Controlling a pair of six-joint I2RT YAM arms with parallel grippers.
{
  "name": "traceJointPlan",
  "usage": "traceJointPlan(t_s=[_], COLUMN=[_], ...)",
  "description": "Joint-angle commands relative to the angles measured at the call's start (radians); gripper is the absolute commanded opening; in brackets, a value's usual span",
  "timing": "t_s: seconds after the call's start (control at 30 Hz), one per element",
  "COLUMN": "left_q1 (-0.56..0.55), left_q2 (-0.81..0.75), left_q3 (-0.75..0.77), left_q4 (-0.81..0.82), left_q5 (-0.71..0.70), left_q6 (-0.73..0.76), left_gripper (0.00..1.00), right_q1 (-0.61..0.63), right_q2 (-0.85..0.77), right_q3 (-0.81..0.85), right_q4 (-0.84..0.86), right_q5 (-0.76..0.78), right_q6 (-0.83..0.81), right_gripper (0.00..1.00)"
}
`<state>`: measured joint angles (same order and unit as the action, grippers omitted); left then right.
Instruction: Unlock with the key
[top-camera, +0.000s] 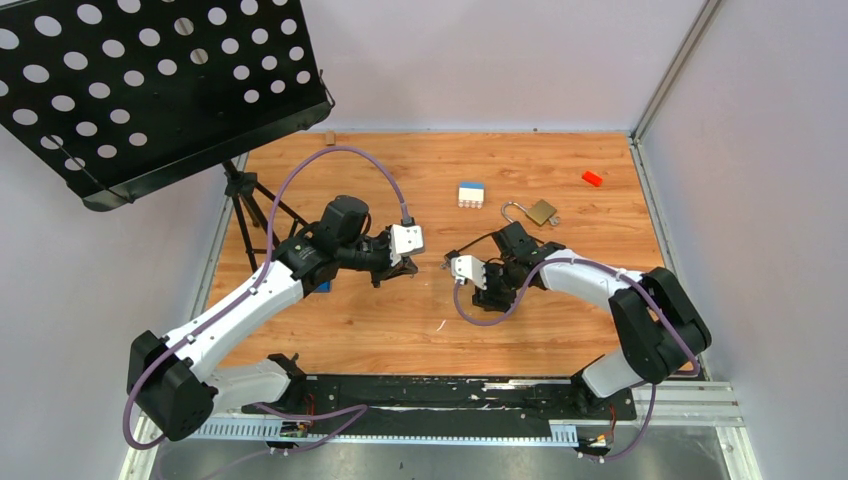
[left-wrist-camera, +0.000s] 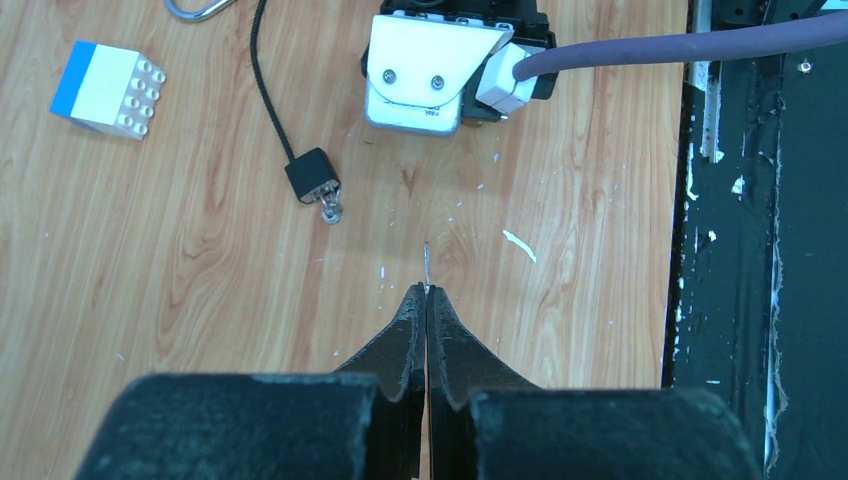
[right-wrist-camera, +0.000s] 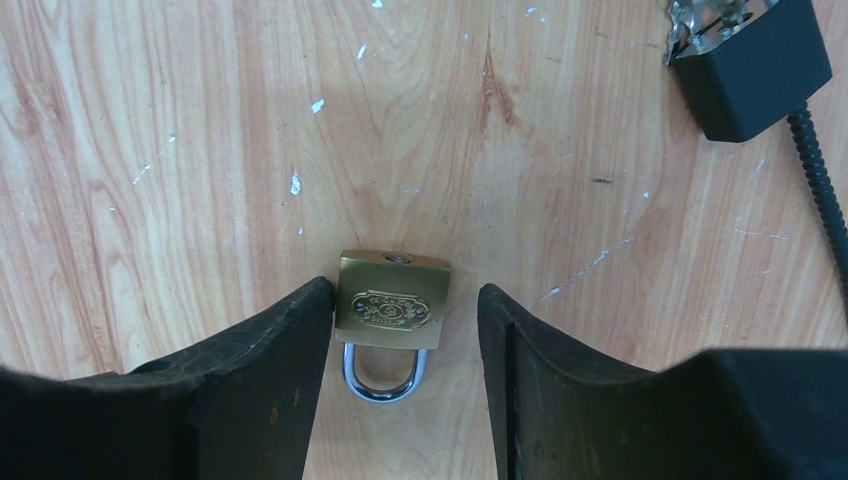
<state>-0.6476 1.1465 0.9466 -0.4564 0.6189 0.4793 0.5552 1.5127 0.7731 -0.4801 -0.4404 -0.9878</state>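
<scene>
**Key pinched in the left gripper, small padlock between the right fingers**

We see the left gripper (left-wrist-camera: 427, 295) closed tight, its two black tapered fingers pressed flat against each other. A thin, flat sliver of dull grey metal, the key (left-wrist-camera: 427, 262), pokes out past their tips, edge-on to the camera and over the wooden table (left-wrist-camera: 200, 260). The table's surface is pale orange grain with small white flecks and scuffs.

The right gripper (right-wrist-camera: 405, 300) stands open. Its matte black, wedge-shaped fingers sit on either side of the small brass padlock (right-wrist-camera: 392, 305). This is a squarish, polished body with an embossed oval plate, lying flat on the wood. Its curved steel shackle is seated and points back towards the wrist. One finger is right at the padlock's side, and we cannot tell if it touches. The other finger stands apart, with bare wood showing between.

Near the padlock lies a black braided cable (left-wrist-camera: 265, 90) ending in a blocky black plastic end (right-wrist-camera: 750, 70), with a bit of bright metal at its tip.

From above, a larger brass padlock (top-camera: 541, 211) lies further back on the table with its shackle swung open. A studded white-and-blue block (top-camera: 471, 194) is beside it and a small red block (top-camera: 592, 178) lies well apart. A black perforated metal music stand (top-camera: 150, 80) overhangs the back left corner.
</scene>
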Motion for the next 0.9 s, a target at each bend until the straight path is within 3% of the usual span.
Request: traceJointPlan(t_s=[0.0,0.43,0.67,0.87], left_q1=[-0.002,-0.003,-0.001,-0.002], left_q2=[-0.025,-0.034,-0.037,-0.028], left_q3=[0.017,0.006,0.004,0.014], left_q4=[-0.004,-0.002,-0.005,-0.009], left_q5=[0.002,-0.003,-0.005,0.014], left_q6=[0.019,0.024,0.032,0.035], left_gripper=[0.00,0.00,0.00,0.00], right_q1=[0.007,0.008,-0.001,-0.014], right_q2=[0.009,0.051,0.040,-0.077], right_q3=[-0.051,-0.053,0.014,0.111], right_q4=[-0.119,-0.107,-0.143,-0.179], right_q5=[0.019,0.046,0.022,-0.132], right_q6=[-0.041,-0.033,-0.025,-0.024], right_gripper=[0.55,0.36,0.01,0.00])
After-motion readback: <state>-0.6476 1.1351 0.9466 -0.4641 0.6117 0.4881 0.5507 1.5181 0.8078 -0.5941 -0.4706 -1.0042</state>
